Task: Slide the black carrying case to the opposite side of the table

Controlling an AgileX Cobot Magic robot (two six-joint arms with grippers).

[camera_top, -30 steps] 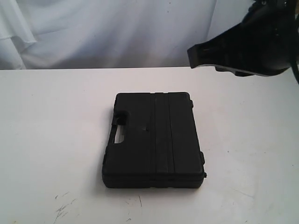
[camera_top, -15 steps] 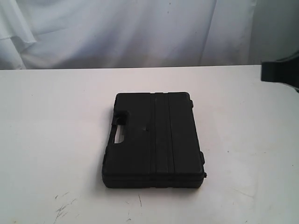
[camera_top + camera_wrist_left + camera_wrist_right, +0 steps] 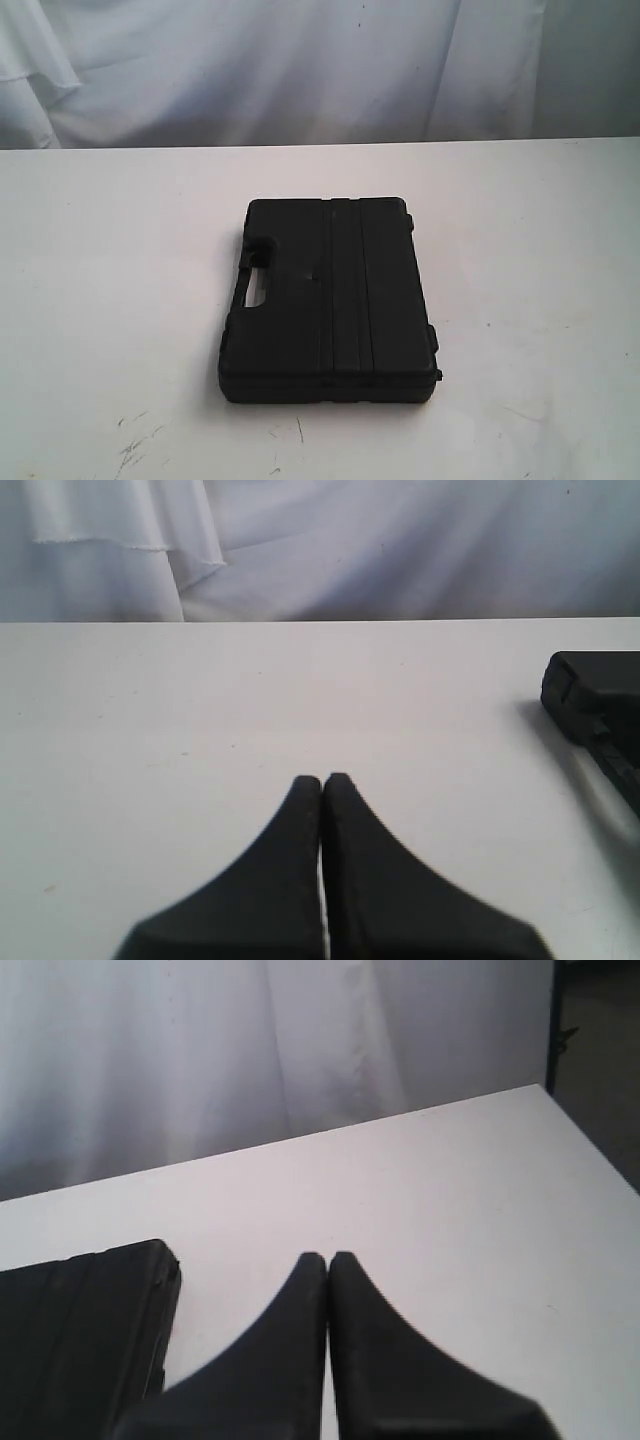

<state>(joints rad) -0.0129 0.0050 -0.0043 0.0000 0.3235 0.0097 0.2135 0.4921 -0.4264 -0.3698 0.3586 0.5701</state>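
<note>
The black carrying case point(image 3: 328, 300) lies flat near the middle of the white table point(image 3: 100, 260), its handle cut-out on the left side. Neither arm shows in the exterior view. In the left wrist view my left gripper point(image 3: 323, 778) is shut with nothing in it, above bare tabletop, and a corner of the case point(image 3: 600, 705) shows off to one side, apart from it. In the right wrist view my right gripper point(image 3: 327, 1256) is shut and empty, with the case point(image 3: 80, 1330) beside it, not touching.
White cloth point(image 3: 300, 70) hangs behind the table's far edge. Dark scuff marks point(image 3: 135, 440) mark the tabletop near the front. The right wrist view shows the table's corner point(image 3: 545, 1090) and a dark floor beyond it.
The right arm, seen at the upper right a second ago, has pulled off to the right and out of the exterior view. The case has not moved.
</note>
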